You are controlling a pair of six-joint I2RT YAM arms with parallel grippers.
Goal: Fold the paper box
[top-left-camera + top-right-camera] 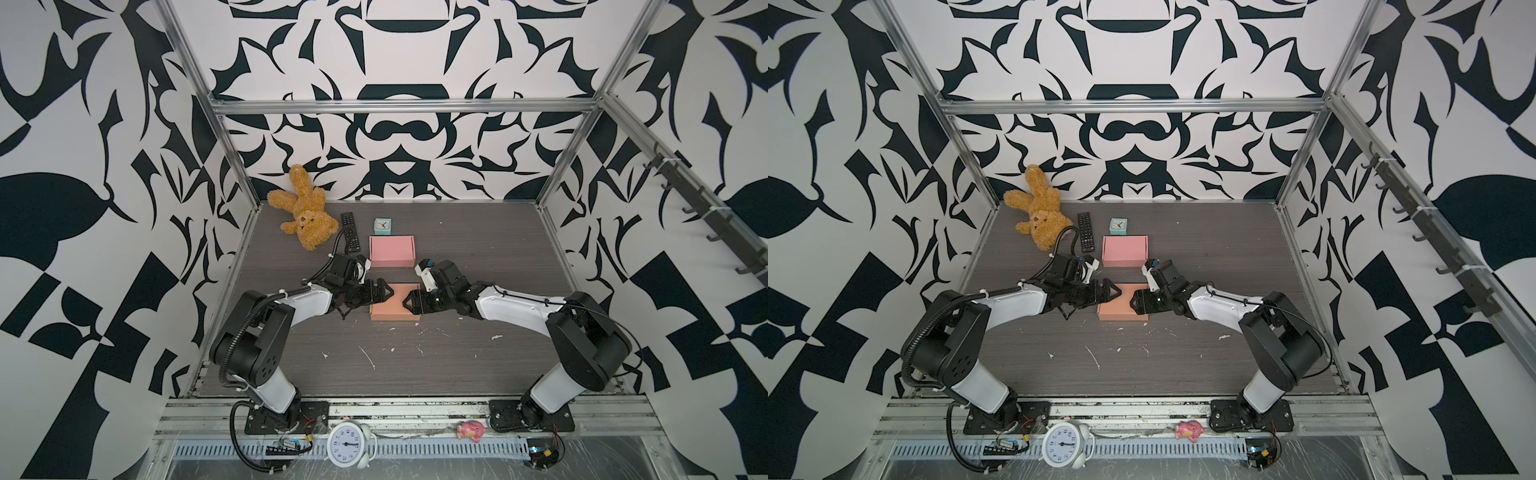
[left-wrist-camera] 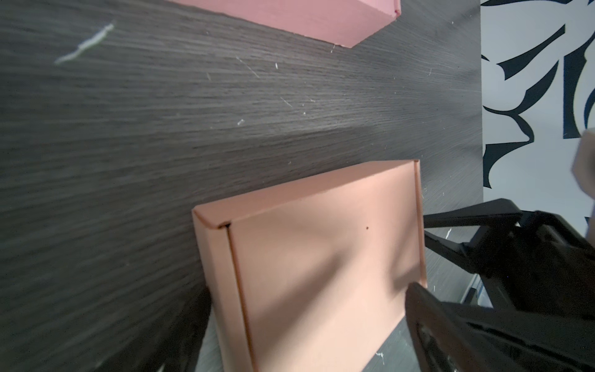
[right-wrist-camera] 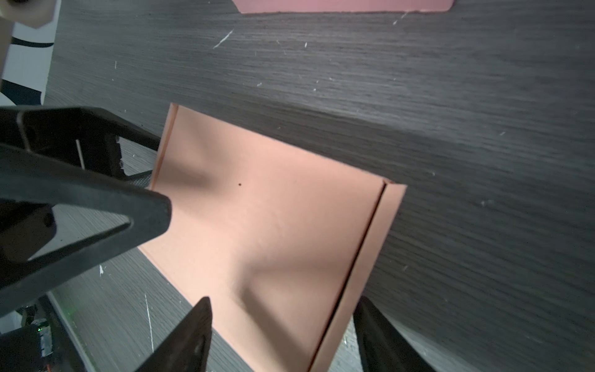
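orange box: (image 1: 395, 307) closed with the lid flat, lying on the tabletop (image 1: 478, 270) about mid-width, between the two tools
box detail: in the right wrist view the lid seam and side fold run along one end, and there is a small dark dot on the lid
left tool: (image 1: 380, 296) jaws spread. It reaches in from the box's left end, and one finger (image 3: 145, 209) is over the lid edge. Cannot tell whether it touches. Nothing is gripped.
right tool: (image 1: 409, 302) jaws spread. It is at the box's right end, with one finger (image 3: 193, 335) above the lid and the other just outside the side fold. Not pinching.
tool gap: the fingertips face each other over the lid, near but apart
pink box: (image 1: 392, 249) also closed, just behind the orange box and apart from it, with a strip of bare tabletop between them
remote: (image 1: 350, 232) left of the pink box, partly behind the left arm
small clock: (image 1: 382, 226) behind the pink box
bear: (image 1: 305, 216) back-left corner, lying against the wall
alarm clock: (image 1: 348, 444) on the front rail, between the arm bases
pink toy: (image 1: 471, 430) on the front rail, near the right arm's base
tabletop surface: dark woodgrain with white scraps and scratches in front of the orange box
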